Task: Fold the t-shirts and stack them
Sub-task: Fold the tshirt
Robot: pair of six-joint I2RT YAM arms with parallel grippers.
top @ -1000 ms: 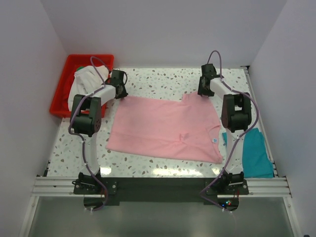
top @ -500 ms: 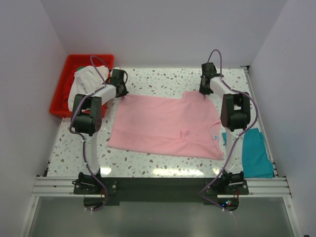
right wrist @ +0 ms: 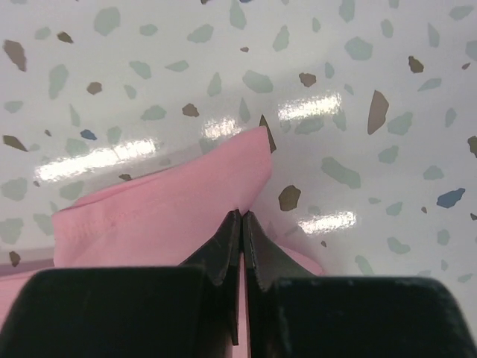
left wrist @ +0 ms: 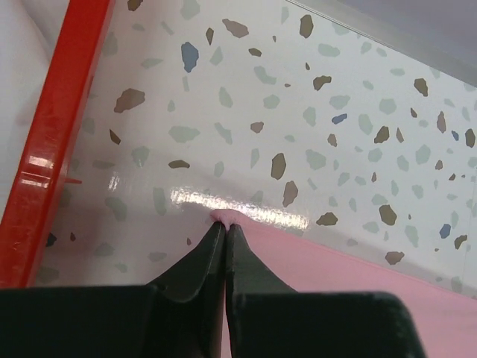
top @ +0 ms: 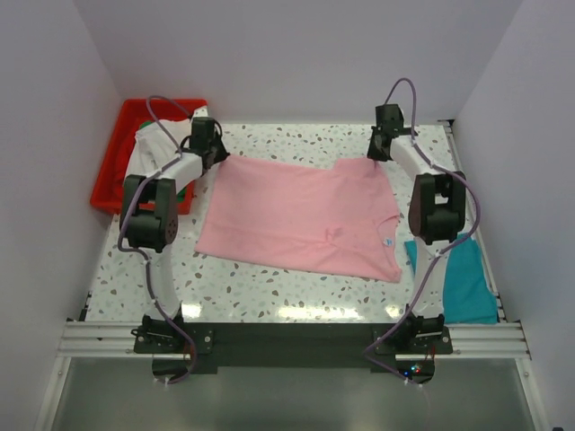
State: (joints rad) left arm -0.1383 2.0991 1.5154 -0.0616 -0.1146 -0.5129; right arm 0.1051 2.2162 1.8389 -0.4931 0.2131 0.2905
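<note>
The light pink t-shirt lies spread across the middle of the table, its neck label near the front right. My left gripper is shut on the shirt's far left corner, next to the crate. My right gripper is shut on the shirt's far right edge. A teal t-shirt lies folded at the front right. An off-white t-shirt sits in the red crate, with a bit of green cloth behind it.
The red plastic crate stands at the far left; its wall shows in the left wrist view. White walls close in the speckled table on three sides. A metal rail runs along the near edge.
Both grippers have moved toward the far edge and a little apart, pulling the pink shirt's far edge with them. The shirt's far edge is now lifted off the table and further back.
</note>
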